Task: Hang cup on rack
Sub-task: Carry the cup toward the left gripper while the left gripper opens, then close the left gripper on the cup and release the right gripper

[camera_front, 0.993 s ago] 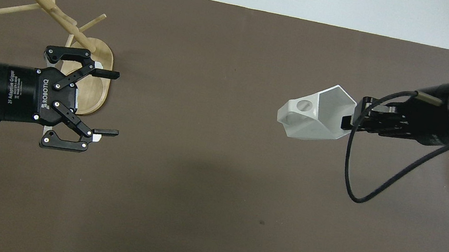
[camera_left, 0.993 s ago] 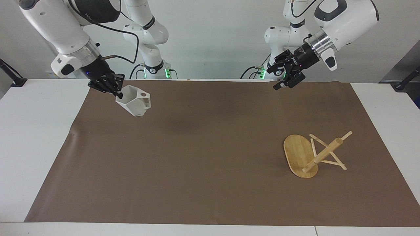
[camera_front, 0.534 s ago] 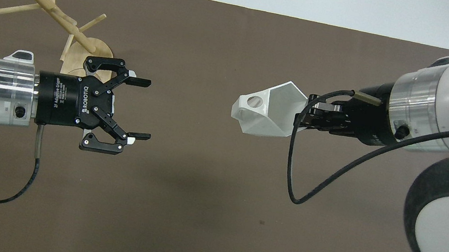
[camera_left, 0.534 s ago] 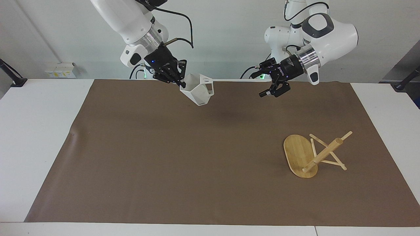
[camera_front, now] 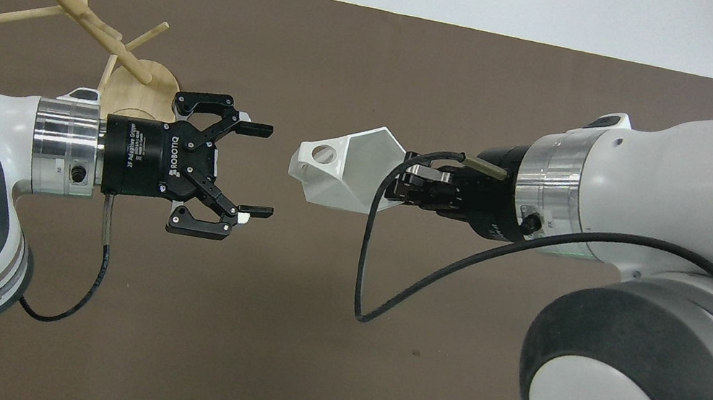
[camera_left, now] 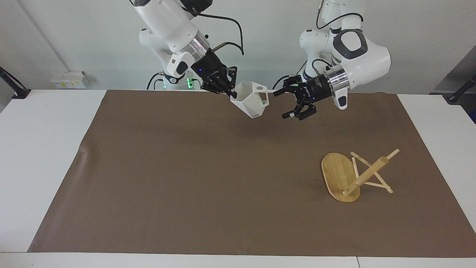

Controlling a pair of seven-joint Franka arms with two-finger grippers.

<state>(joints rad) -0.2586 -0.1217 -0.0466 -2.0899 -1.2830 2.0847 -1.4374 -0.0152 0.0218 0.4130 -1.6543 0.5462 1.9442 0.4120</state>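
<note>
Now I hold the cup aloft, right gripper clamped on its rim.
Left gripper gapes just beside its handle; rack toppled.

"ROBOTIQ" read in white on black body of left gripper, overhead view. Smaller white line beside it possibly "2F Adaptive Gripper". No other legible text.

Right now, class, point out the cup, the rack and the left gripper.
cup [camera_left: 250,102], facing view, faceted side wall.
rack [camera_left: 336,175], facing view, flat oval base.
left gripper [camera_front: 257,170], overhead view, midway between its open fingertips.
</note>
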